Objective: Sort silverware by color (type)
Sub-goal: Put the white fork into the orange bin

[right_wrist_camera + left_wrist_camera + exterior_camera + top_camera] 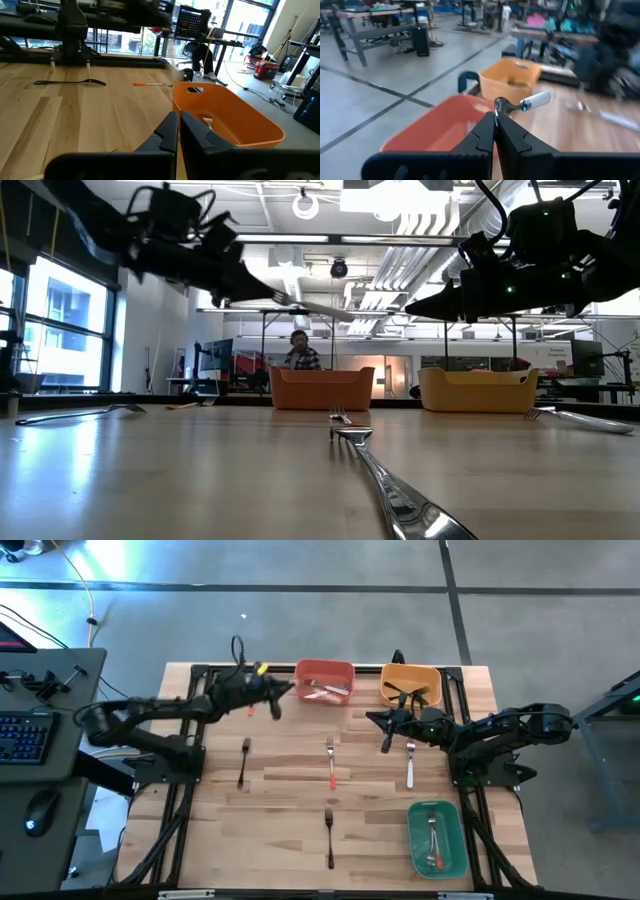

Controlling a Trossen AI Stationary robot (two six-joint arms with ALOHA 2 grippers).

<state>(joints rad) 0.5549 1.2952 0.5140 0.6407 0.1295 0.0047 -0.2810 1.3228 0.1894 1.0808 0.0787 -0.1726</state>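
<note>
My left gripper (pixel 283 690) hangs over the table's far left part, right beside the red bin (pixel 325 681), shut on a white-handled fork (pixel 534 100). In the low view this fork (pixel 312 306) sticks out sideways, well above the table. My right gripper (pixel 374 719) stands shut and empty just in front of the yellow bin (pixel 411 684). Loose forks lie flat on the wood: a black one (pixel 243 762), a red-orange one (pixel 331 764), a white one (pixel 410 766) and a second black one (pixel 329 838). My left gripper pinches the fork between its two fingertips (pixel 490 125), at the silver head end. The fingers come about level from the table's left and lie across the fork. The fork is lifted clear, its handle jutting out sideways.
A green bin (pixel 437 838) with forks in it sits at the near right. The red and yellow bins at the far edge also hold forks. Black frame rails (pixel 190 755) run along the table's left and right sides. A person (pixel 300 352) sits far behind the table.
</note>
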